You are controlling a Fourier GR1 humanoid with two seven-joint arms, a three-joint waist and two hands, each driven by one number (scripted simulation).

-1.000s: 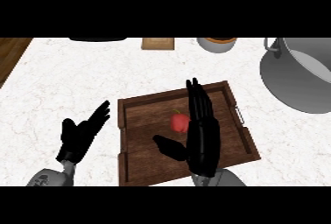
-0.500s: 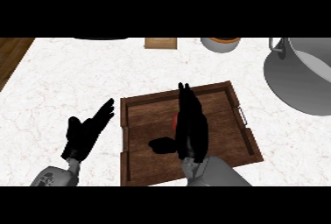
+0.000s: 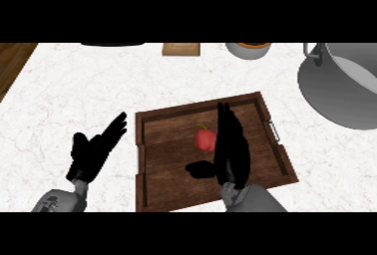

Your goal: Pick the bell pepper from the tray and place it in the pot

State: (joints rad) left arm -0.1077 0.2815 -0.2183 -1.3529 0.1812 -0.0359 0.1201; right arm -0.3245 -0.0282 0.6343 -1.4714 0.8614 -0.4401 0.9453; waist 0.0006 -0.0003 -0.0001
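Red bell pepper lies near the middle of the dark wooden tray, which rests on the white marble bench. Just beside it, on its right, the right robot hand stands edge-on over the tray, fingers straight, thumb spread toward the left, holding nothing. Off the tray's left side the left robot hand rests open. A grey pot sits at the far right, well apart from the pepper. Along the far edge stand a small bowl and a wooden block.
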